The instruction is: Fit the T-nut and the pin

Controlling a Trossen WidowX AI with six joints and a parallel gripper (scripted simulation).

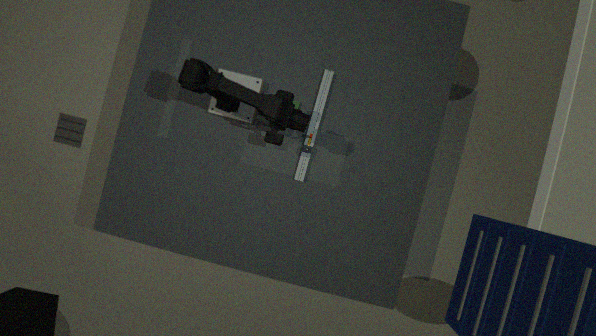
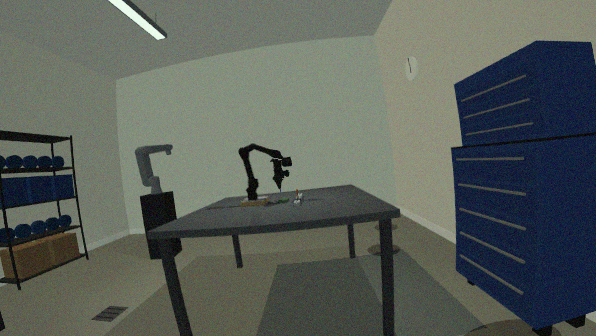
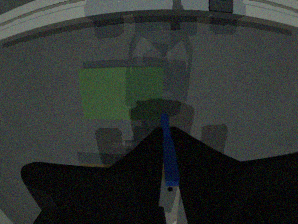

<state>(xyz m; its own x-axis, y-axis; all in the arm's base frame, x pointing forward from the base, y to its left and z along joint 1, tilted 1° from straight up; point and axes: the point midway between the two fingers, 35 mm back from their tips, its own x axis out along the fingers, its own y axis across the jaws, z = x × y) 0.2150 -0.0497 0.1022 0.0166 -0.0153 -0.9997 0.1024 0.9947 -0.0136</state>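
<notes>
Wrist view: the gripper (image 1: 306,122) (image 2: 280,188) (image 3: 165,132) has its jaws nearly together, clamped on the blue pin (image 2: 280,190) (image 3: 171,160). The pin is held clear above the green tray (image 1: 296,105) (image 2: 284,201) (image 3: 102,92), which lies on the table between the arm's base and the aluminum rail (image 1: 322,95) (image 2: 297,201). The orange handle (image 1: 310,136) (image 2: 297,191) sticks up from the rail, just beside the dark bracket (image 1: 307,149); whether the nut sits under the bracket's hole is too small to tell. A pale base plate (image 1: 254,82) (image 2: 255,202) carries the black arm.

All this stands on a dark gray table (image 1: 225,190) (image 2: 300,220) with a matte top, crossed by soft shadows and faint lighter patches. Its straight dark legs stand on a dull beige-brown floor, where a slatted vent (image 1: 70,130) (image 2: 110,313) is set well apart from the table. To the right in the exterior view rises a blue drawer cabinet (image 1: 490,300) (image 2: 500,200) with long pale handles. Behind the table's left side, a gray arm (image 2: 145,165) tops a black pedestal (image 2: 160,215). Further left, a black shelf unit (image 2: 73,160) holds blue rounds, blue bins and brown boxes. A round clock (image 2: 411,68) hangs on the beige right wall; a long ceiling light (image 2: 137,19) glows above the dim room.
</notes>
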